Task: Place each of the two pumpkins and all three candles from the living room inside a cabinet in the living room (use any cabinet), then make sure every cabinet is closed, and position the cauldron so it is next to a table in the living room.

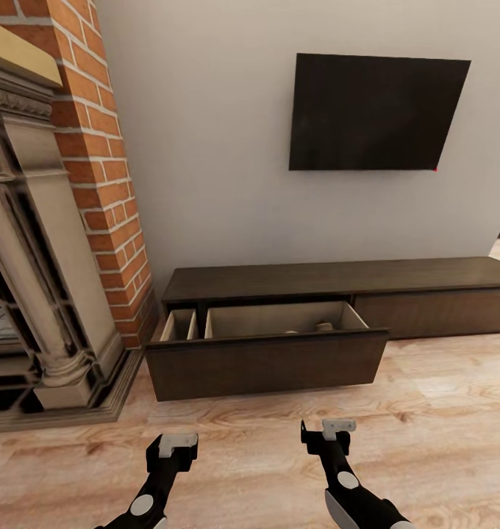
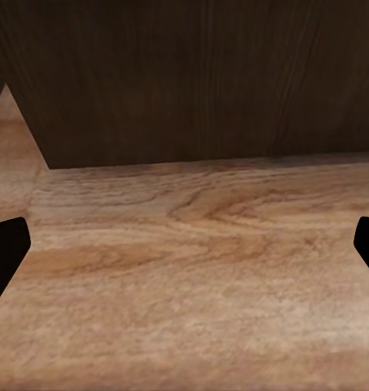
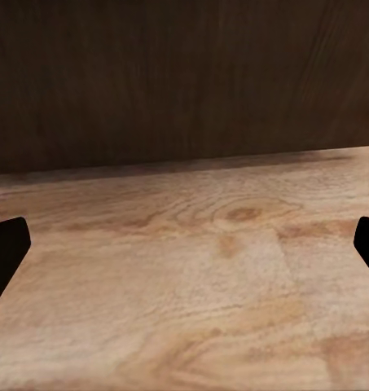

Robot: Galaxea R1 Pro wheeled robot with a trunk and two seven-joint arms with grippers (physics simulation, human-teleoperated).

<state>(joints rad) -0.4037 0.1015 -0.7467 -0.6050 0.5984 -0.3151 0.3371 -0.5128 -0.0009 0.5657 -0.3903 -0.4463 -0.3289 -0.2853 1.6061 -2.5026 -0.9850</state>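
Observation:
The long dark brown cabinet (image 1: 331, 279) runs along the wall under the TV. Its left drawer (image 1: 268, 360) is pulled out, showing pale beige divided insides. A tan candle (image 1: 323, 326) peeks above the drawer front in the larger compartment. My left gripper (image 1: 173, 447) and right gripper (image 1: 325, 430) hover low over the plank floor just short of the drawer front, both open and empty. Both wrist views look at the dark drawer front (image 2: 184, 81) (image 3: 184, 81) with finger tips (image 2: 5, 252) (image 3: 5, 252) wide apart at the frame edges.
A red brick chimney (image 1: 95, 147) and ornate fireplace (image 1: 37, 294) stand at the left, close to the drawer. A black TV (image 1: 375, 110) hangs on the wall. Light wood floor (image 1: 441, 411) stretches to the right.

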